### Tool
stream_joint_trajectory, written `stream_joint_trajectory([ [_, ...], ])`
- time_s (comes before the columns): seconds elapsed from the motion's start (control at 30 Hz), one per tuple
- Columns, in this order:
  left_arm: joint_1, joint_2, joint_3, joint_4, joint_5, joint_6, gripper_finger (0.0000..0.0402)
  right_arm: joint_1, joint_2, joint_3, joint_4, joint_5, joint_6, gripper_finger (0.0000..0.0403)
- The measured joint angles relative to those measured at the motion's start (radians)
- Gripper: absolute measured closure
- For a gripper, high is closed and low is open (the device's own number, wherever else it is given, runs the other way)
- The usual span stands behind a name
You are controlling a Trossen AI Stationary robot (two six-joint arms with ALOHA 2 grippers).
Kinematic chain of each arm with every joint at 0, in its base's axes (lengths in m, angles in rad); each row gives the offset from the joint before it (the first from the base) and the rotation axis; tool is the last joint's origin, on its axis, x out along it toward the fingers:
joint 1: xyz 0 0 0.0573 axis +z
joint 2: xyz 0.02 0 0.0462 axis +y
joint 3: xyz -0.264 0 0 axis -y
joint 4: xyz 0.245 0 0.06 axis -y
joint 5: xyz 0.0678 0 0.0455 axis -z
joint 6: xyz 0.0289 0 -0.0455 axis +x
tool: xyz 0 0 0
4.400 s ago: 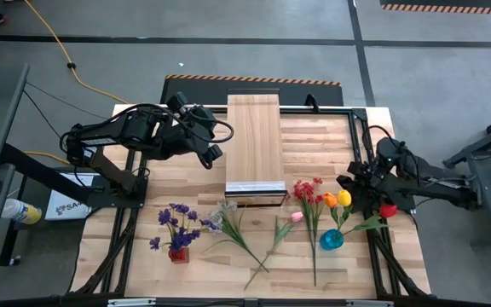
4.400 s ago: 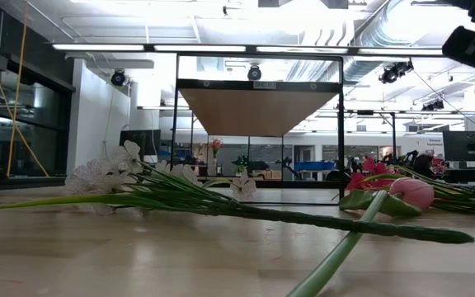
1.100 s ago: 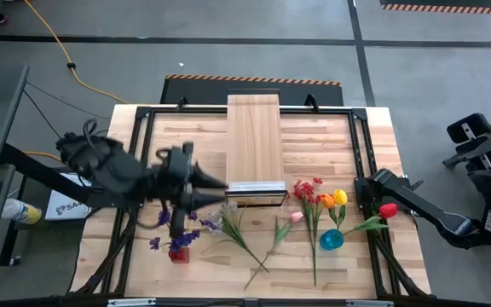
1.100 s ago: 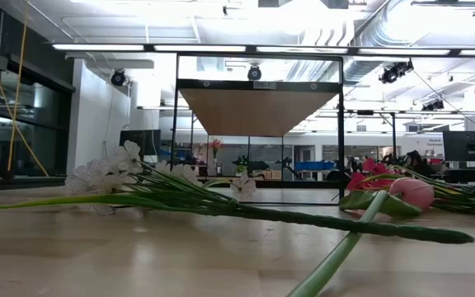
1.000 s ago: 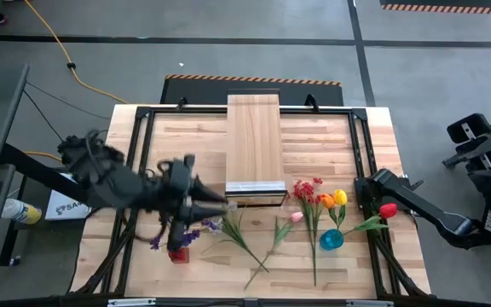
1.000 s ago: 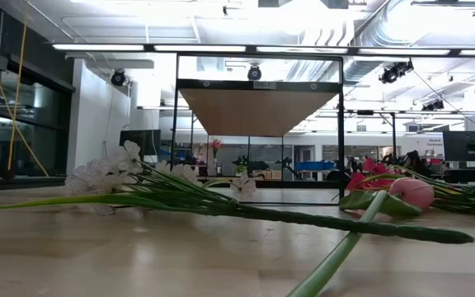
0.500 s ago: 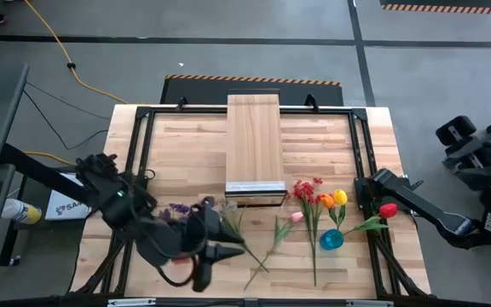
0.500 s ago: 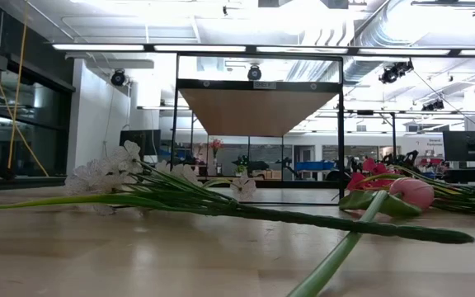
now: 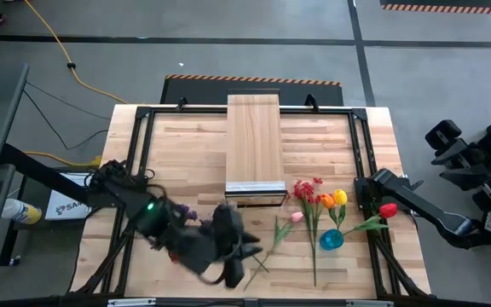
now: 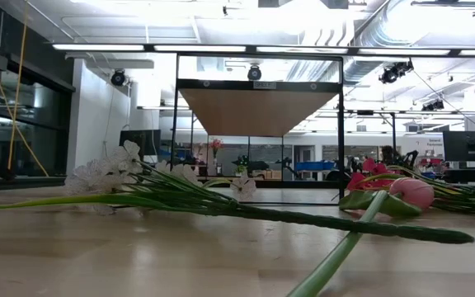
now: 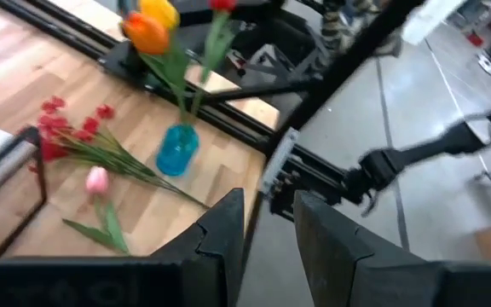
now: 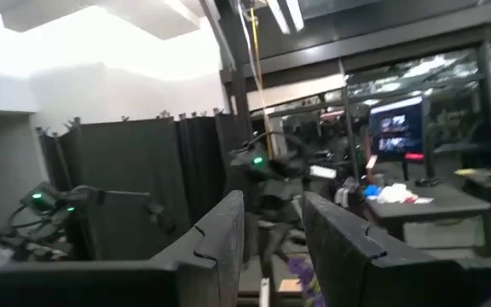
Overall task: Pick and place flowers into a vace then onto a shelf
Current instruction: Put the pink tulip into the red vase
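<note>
A blue vase (image 9: 332,240) stands near the table's right edge with a yellow, an orange and a red tulip in it; it also shows in the left wrist view (image 11: 177,147). Left of it a red spray (image 9: 308,193) and a pink tulip (image 9: 297,217) lie flat on the boards. The white spray (image 10: 105,175) lies on the table, mostly hidden under my left arm in the high view. The shelf (image 9: 255,145) stands at the far middle. My left gripper (image 9: 239,263) hovers above the near middle, slightly open and holding nothing (image 11: 267,209). My right gripper (image 9: 443,147) waits off the table's right side, slightly open (image 12: 271,213).
Black frame rails (image 9: 143,145) run along the table's edges. My left arm (image 9: 169,230) crosses the near left of the table and covers the flowers there. Bare boards (image 9: 186,145) lie left of the shelf.
My left gripper has swung from the table's left toward the near middle, rolling as it went. It now stands over the stems lying there. My right gripper has risen well up and turned a good way. The flowers have not moved.
</note>
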Motion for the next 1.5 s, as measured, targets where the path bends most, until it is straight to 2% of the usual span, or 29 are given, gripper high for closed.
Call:
stream_joint_trajectory([
  [0.07,0.045,0.000,0.000,-0.001,0.044,0.001,0.0263,0.000,0.000,0.000,0.000,-0.019,0.019,0.0289],
  [0.27,0.198,0.023,0.003,-0.003,0.337,0.008,0.0263,0.000,0.000,0.000,-0.002,-0.067,0.024,0.0289],
  [0.6,0.299,0.174,0.000,-0.046,0.581,0.035,0.0263,0.000,0.000,0.000,-0.002,-0.117,0.042,0.0289],
  [1.0,0.320,0.301,-0.001,-0.069,0.640,0.060,0.0263,0.000,0.000,0.000,-0.002,-0.117,0.042,0.0289],
  [1.23,0.337,0.309,0.000,-0.090,0.625,0.097,0.0263,0.000,0.000,0.000,-0.002,-0.117,0.042,0.0289],
  [1.5,0.369,0.309,-0.021,-0.072,0.676,0.173,0.0263,0.000,0.000,0.000,-0.002,-0.117,0.042,0.0289],
])
